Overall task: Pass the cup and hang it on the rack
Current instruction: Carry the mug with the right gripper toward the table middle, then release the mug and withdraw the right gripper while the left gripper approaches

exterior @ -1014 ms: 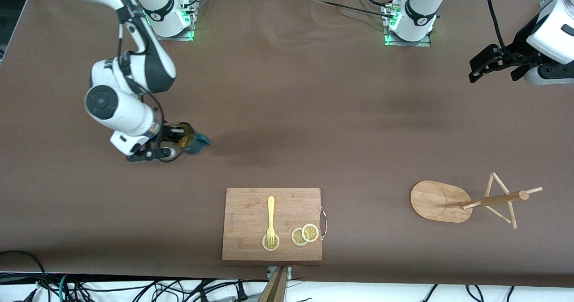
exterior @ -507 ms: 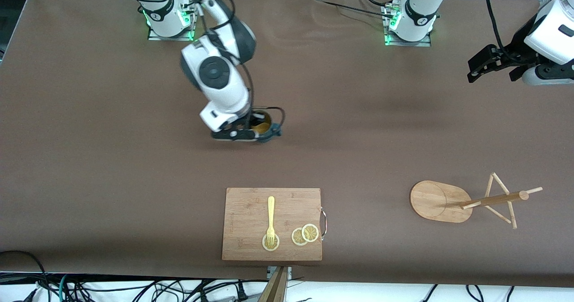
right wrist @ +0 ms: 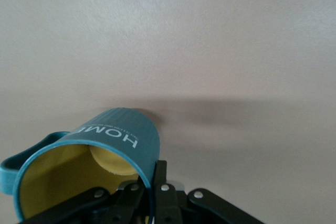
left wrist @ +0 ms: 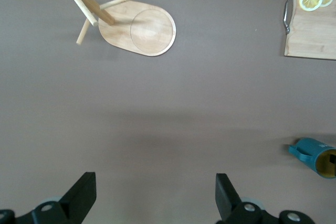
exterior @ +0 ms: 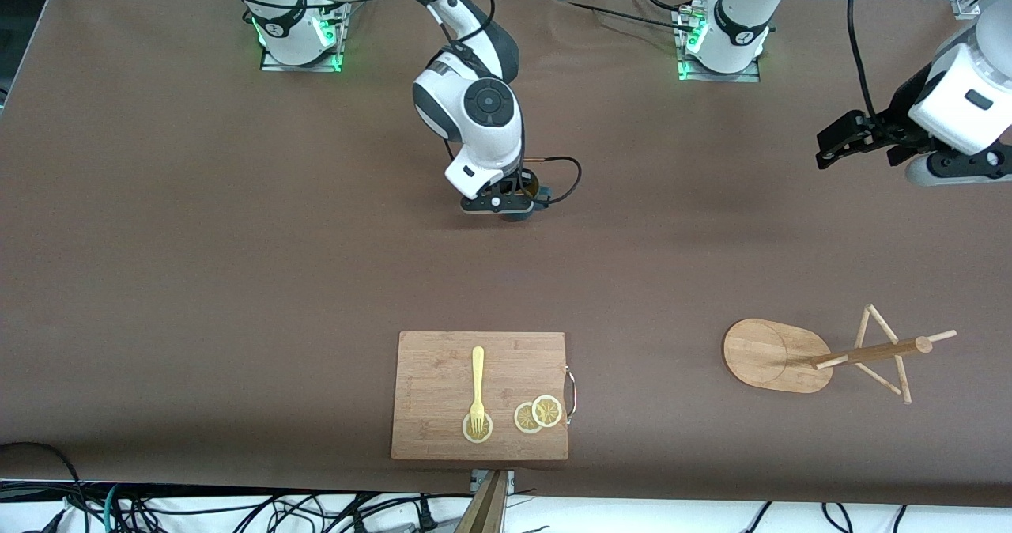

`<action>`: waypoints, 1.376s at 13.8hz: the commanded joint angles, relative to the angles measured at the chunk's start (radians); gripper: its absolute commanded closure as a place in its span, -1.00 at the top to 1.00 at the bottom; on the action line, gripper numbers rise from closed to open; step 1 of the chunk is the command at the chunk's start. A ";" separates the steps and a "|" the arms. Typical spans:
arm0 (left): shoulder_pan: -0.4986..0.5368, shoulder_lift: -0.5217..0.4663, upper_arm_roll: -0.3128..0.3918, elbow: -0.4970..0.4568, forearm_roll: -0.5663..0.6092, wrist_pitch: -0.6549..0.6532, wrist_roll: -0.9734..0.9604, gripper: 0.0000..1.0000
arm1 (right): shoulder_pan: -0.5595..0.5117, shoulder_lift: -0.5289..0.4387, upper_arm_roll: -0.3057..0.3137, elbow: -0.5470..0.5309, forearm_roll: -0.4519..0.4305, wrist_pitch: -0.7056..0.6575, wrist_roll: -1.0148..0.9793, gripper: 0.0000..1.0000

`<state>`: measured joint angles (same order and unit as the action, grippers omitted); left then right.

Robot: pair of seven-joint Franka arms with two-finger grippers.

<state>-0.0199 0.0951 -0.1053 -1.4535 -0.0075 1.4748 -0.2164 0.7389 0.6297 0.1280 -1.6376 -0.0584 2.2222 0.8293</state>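
Note:
My right gripper [exterior: 512, 202] is shut on the rim of the dark teal cup [exterior: 528, 193], one finger inside and one outside, and holds it upright on the middle of the table. In the right wrist view the cup [right wrist: 107, 142] shows its yellowish inside, white lettering and handle at my right gripper [right wrist: 153, 188]. The bamboo rack [exterior: 773, 356] stands toward the left arm's end, with its post and pegs [exterior: 874, 351]. My left gripper [exterior: 860, 152] is open and empty, in the air over the left arm's end. The left wrist view shows my left gripper [left wrist: 152, 200], the rack [left wrist: 139, 30] and the cup [left wrist: 314, 156].
A wooden cutting board [exterior: 443, 367] lies near the table's front edge, with a yellow fork [exterior: 477, 383] and lemon slices [exterior: 538, 414] on it. Its corner shows in the left wrist view [left wrist: 312, 35]. Cables run along the table's front edge.
My right arm has carried the cup from the right arm's end of the table to the middle. My left gripper has shifted slightly.

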 commanded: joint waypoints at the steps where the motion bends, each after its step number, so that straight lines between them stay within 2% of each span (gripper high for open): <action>1: -0.002 0.029 -0.010 -0.017 0.024 0.005 0.002 1.00 | 0.028 0.033 -0.011 0.025 -0.034 0.030 0.019 -0.12; 2: -0.002 0.028 -0.011 -0.024 0.023 0.007 0.009 1.00 | 0.027 0.031 -0.013 0.028 -0.034 0.031 0.034 0.89; 3: -0.002 0.025 -0.013 -0.022 0.021 0.007 0.008 1.00 | 0.027 0.022 -0.013 0.032 -0.034 0.031 0.048 1.00; 5: -0.003 0.021 -0.023 -0.028 0.020 0.010 0.008 1.00 | 0.017 -0.022 -0.022 0.030 -0.035 0.016 0.028 1.00; 8: -0.006 0.031 -0.037 -0.109 0.023 0.038 0.008 1.00 | 0.016 -0.120 -0.096 0.032 -0.032 -0.091 -0.037 1.00; 10: 0.000 0.028 -0.043 -0.212 0.023 0.161 0.011 1.00 | 0.016 -0.200 -0.164 0.032 -0.021 -0.226 -0.142 1.00; 13: 0.056 0.022 -0.083 -0.385 0.015 0.385 0.104 1.00 | 0.016 -0.286 -0.310 0.032 -0.020 -0.396 -0.374 1.00; 16: 0.103 0.021 -0.137 -0.514 0.008 0.582 0.138 1.00 | 0.016 -0.337 -0.479 0.032 -0.011 -0.481 -0.638 1.00; 17: 0.133 0.026 -0.184 -0.551 0.008 0.640 0.140 1.00 | 0.016 -0.344 -0.543 0.032 0.029 -0.496 -0.709 1.00; 19: 0.198 0.031 -0.290 -0.641 0.000 0.772 0.143 1.00 | 0.014 -0.386 -0.687 0.032 0.171 -0.538 -0.833 1.00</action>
<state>0.1108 0.1529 -0.2953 -1.9967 -0.0076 2.1390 -0.0956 0.7448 0.2958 -0.4532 -1.5848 0.0106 1.7211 0.1053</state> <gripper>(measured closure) 0.000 0.000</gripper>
